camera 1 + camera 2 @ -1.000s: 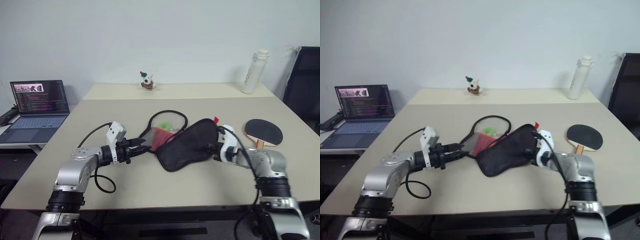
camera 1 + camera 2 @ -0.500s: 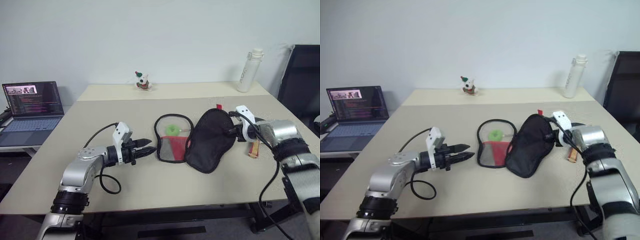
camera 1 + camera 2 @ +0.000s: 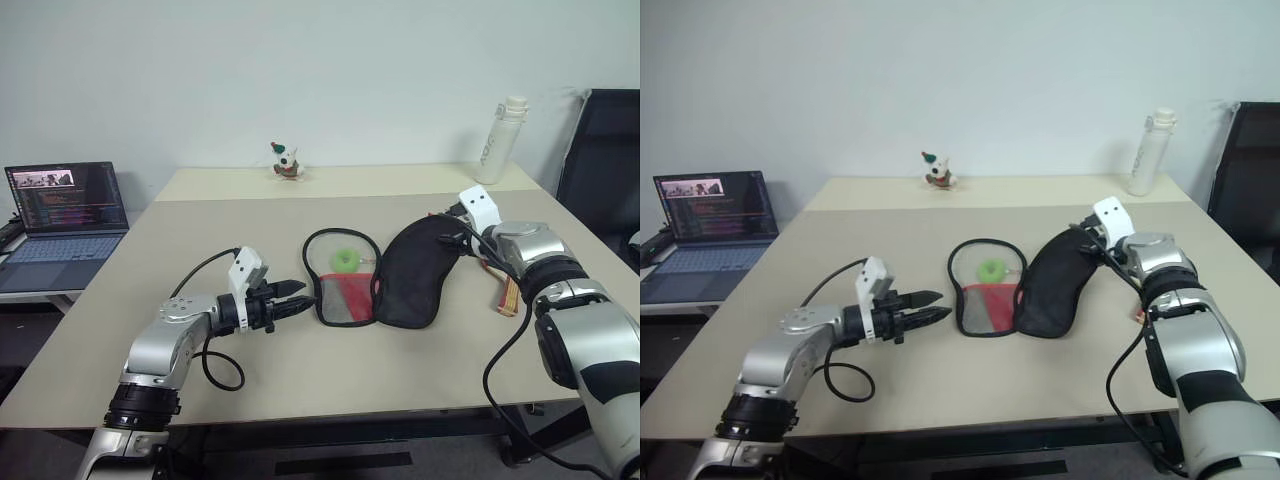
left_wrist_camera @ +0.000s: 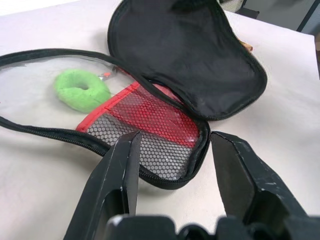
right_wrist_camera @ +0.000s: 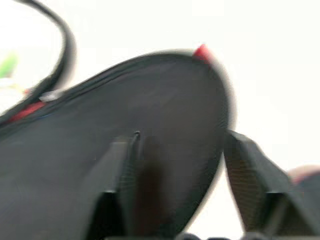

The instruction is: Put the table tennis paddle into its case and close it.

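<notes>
The case (image 3: 410, 275) lies unzipped and spread open mid-table. Its left half holds a red mesh pocket (image 3: 349, 296) and the green ball charm (image 3: 345, 260); its black flap (image 3: 1052, 285) is folded out to the right. My right gripper (image 3: 445, 226) hovers at the flap's far right tip, open, and in the right wrist view its fingers (image 5: 122, 185) stand wide apart over the black fabric. My left gripper (image 3: 300, 297) is open too, level with the table and pointing at the mesh pocket's near edge (image 4: 170, 165). Of the table tennis paddle, the wooden handle (image 3: 507, 292) shows behind my right forearm.
An open laptop (image 3: 70, 205) sits on a side desk at the left. A small figurine (image 3: 287, 160) and a white bottle (image 3: 498, 128) stand along the table's far edge. A black chair (image 3: 600, 160) is at the right.
My right gripper swung the black flap over to the right, then opened. The flap, held up half a second ago, is still partly raised. My left gripper has stayed put.
</notes>
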